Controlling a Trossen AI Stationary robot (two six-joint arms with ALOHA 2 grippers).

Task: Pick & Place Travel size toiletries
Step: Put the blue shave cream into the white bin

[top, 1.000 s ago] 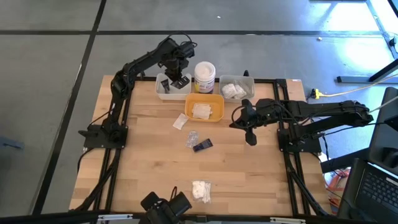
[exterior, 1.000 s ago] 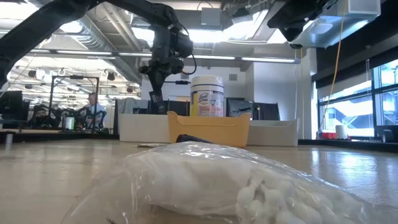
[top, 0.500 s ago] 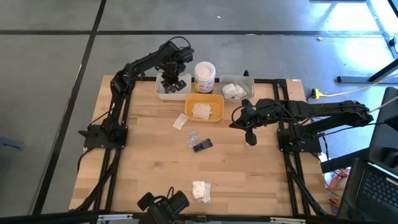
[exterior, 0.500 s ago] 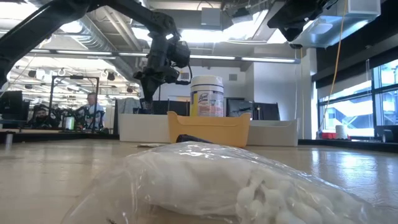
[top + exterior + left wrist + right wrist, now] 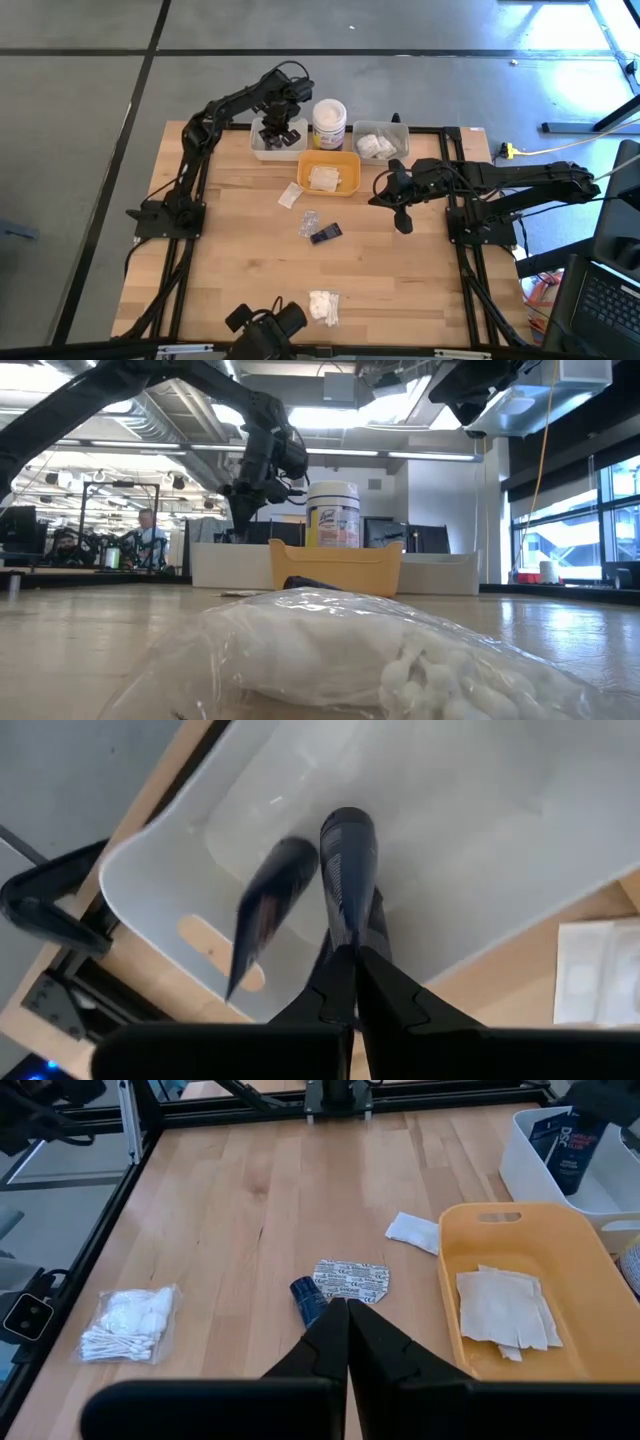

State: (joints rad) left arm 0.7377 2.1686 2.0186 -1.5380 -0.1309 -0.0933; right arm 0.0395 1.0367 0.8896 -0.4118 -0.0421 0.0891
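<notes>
The left tool (image 5: 276, 131) is closed and reaches far forward; the right tool (image 5: 401, 222) hangs closed, arm folded.

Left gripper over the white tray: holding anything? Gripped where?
Left gripper pinches a black tube by its flat end, above the white tray. Right gripper holds nothing.

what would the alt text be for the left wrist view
The left pincer, shut on a black tube, holds it over the inside of a white tray where a second black tube already lies. The tray sits on the wooden table, and a white sachet shows at the picture's edge.
</notes>
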